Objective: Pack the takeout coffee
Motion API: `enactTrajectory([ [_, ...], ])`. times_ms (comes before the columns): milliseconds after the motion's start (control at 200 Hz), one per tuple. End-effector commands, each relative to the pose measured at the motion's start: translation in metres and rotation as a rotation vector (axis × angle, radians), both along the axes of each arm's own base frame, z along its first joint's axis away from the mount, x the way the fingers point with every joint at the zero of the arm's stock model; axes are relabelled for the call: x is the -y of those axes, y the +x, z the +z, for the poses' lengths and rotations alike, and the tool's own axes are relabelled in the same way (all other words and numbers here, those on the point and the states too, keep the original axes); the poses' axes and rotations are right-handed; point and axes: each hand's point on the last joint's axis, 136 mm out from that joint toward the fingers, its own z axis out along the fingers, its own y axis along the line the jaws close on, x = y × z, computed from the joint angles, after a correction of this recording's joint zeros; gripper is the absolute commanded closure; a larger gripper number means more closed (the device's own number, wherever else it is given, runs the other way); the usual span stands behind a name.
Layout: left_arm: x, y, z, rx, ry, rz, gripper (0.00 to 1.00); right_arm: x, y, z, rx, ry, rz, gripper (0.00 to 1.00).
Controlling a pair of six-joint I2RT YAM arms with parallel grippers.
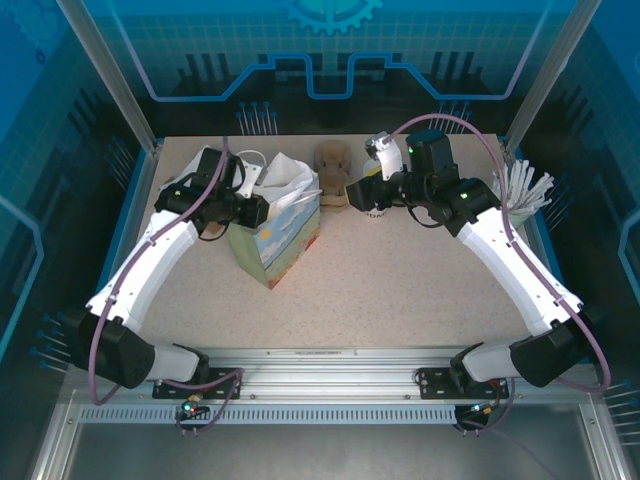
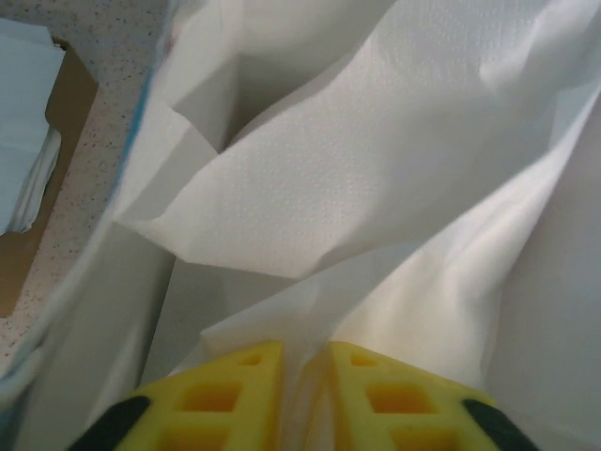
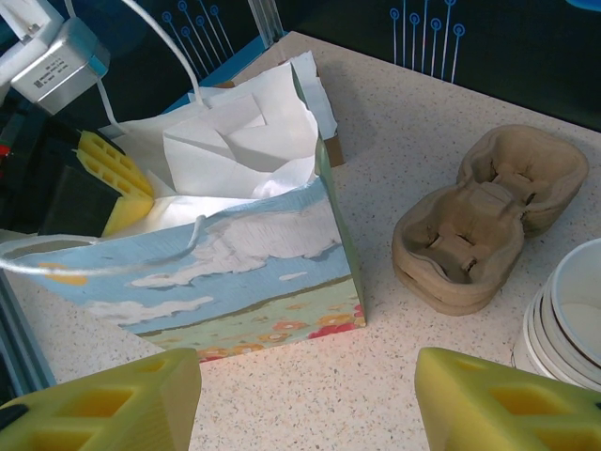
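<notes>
Two arms | left claw [image 2: 305, 346] pinching white tissue paper [image 2: 376, 169] in sky-printed paper bag [image 3: 235, 272] | right claw [image 3: 307, 362] wide apart, empty, bag upper-left.

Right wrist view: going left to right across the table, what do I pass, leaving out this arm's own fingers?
left gripper → gift bag → pulp cup carrier → stack of white cups

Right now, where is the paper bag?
Seen from above, the bag stands on the left half of the table, the left gripper pinching tissue paper at its rim, the cup carrier just behind it to the right.
</notes>
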Motion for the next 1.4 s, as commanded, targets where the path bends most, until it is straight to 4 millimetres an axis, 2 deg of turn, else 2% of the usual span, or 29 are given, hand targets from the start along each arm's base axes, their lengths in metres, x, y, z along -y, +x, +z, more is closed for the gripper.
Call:
enactTrajectory([
  [0,0.000,0.004,0.033,0.104,-0.041,0.040,0.69,0.004,-0.002,0.008,0.010,0.014,-0.004,0.37],
  [170,-0.001,-0.001,0.092,0.313,-0.136,0.059,0.52,0.003,-0.004,0.009,0.015,0.018,-0.002,0.37],
  [250,-0.010,-0.008,0.110,0.393,-0.162,0.105,0.45,0.003,-0.007,0.010,0.028,0.017,-0.004,0.36],
  [330,-0.031,-0.014,0.118,0.457,-0.161,0.201,0.41,0.005,-0.011,0.008,0.038,0.010,-0.017,0.36],
  [410,-0.065,-0.020,0.118,0.504,-0.141,0.354,0.38,0.011,-0.014,0.008,0.065,-0.006,-0.048,0.32],
  [525,-0.106,-0.033,0.115,0.585,-0.148,0.528,0.31,0.037,-0.012,0.001,0.128,-0.086,-0.165,0.24],
  [575,-0.121,-0.037,0.107,0.618,-0.142,0.587,0.24,0.056,-0.009,-0.004,0.159,-0.142,-0.248,0.21],
  [675,-0.154,-0.040,0.086,0.669,-0.079,0.730,0.14,0.100,-0.002,-0.013,0.210,-0.245,-0.426,0.08],
  [735,-0.177,-0.041,0.066,0.672,-0.013,0.829,0.10,0.125,0.002,-0.021,0.235,-0.305,-0.527,0.01],
  [825,-0.203,-0.037,0.031,0.667,0.028,0.935,0.05,0.159,0.007,-0.037,0.237,-0.349,-0.653,0.00],
  [935,-0.217,-0.023,-0.022,0.584,0.047,0.975,0.01,0.194,0.015,-0.068,0.167,-0.313,-0.791,0.00],
  [1040,-0.214,-0.005,-0.061,0.503,0.095,0.923,0.01,0.220,0.022,-0.102,0.114,-0.306,-0.877,0.00],
  [1060,-0.213,-0.002,-0.068,0.484,0.096,0.911,0.01,0.223,0.025,-0.103,0.116,-0.307,-0.887,0.00],
  [1070,-0.212,0.000,-0.071,0.475,0.097,0.904,0.01,0.225,0.023,-0.113,0.102,-0.319,-0.886,0.00],
  [1196,-0.188,0.019,-0.105,0.396,0.048,0.758,0.02,0.238,0.031,-0.148,0.071,-0.374,-0.906,0.00],
  [1311,-0.166,0.026,-0.120,0.403,-0.020,0.646,0.02,0.243,0.036,-0.171,0.063,-0.391,-0.897,0.00],
  [1396,-0.160,0.028,-0.125,0.417,-0.034,0.606,0.02,0.242,0.039,-0.183,0.082,-0.401,-0.867,0.00],
])
